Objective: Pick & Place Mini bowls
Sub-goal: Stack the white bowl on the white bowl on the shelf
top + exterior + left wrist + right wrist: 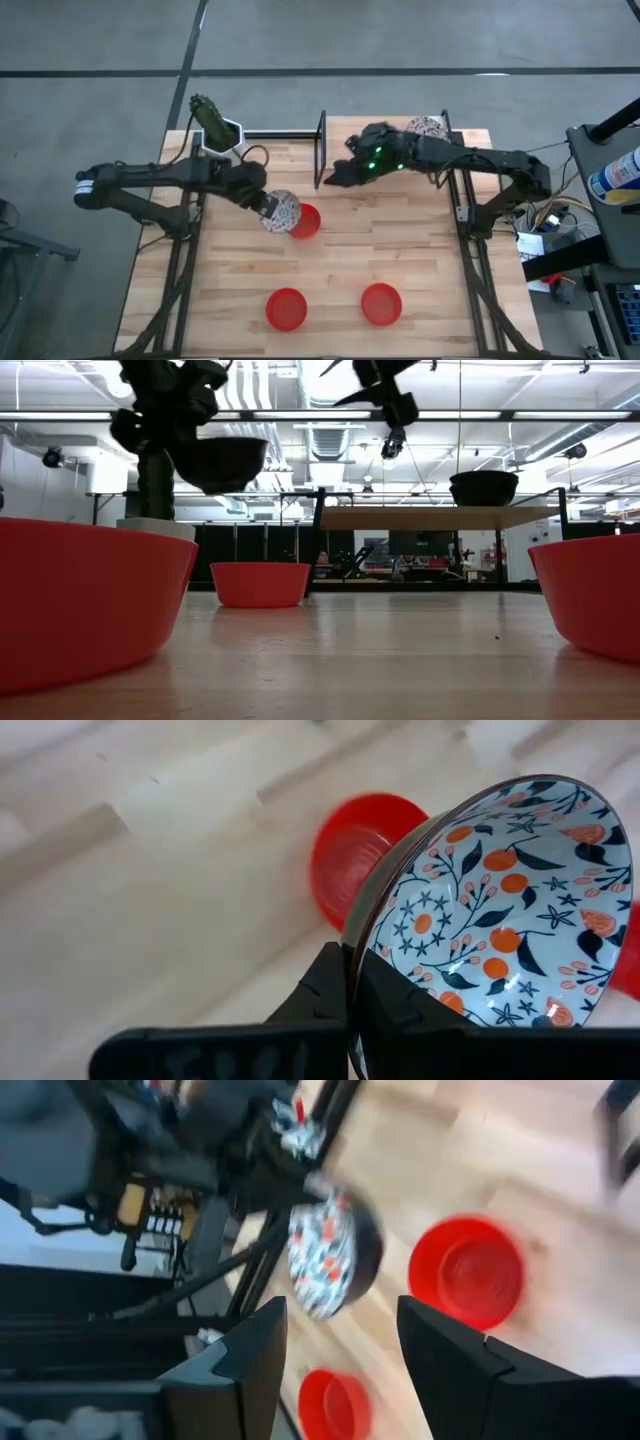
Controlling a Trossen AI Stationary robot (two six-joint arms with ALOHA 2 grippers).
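Note:
My left gripper [266, 204] is shut on a floral mini bowl [283, 212], white with a red-blue pattern, held in the air [225, 460] above the table's middle. A red mini bowl [307, 222] stands on the table just right of and below it, also seen below the held bowl [350, 855]. Two more red bowls [287, 308] [381, 304] stand near the near edge. A second floral bowl [428, 127] rests on a raised shelf at the far right [483, 487]. My right gripper [335, 178] [335, 1350] hovers open above the far middle of the table. My left gripper holds the floral bowl by its rim [357, 952], on the side toward the table's left. One finger [400, 1005] lies inside the bowl and the other [315, 990] outside. The bowl is lifted clear of the table and tilted, its opening turned partly sideways.
A white hexagonal pot with a green cactus [215, 130] stands at the far left corner. A black upright frame [322, 150] and the wooden shelf [430, 517] stand along the far edge. Bare wood lies between the three red bowls.

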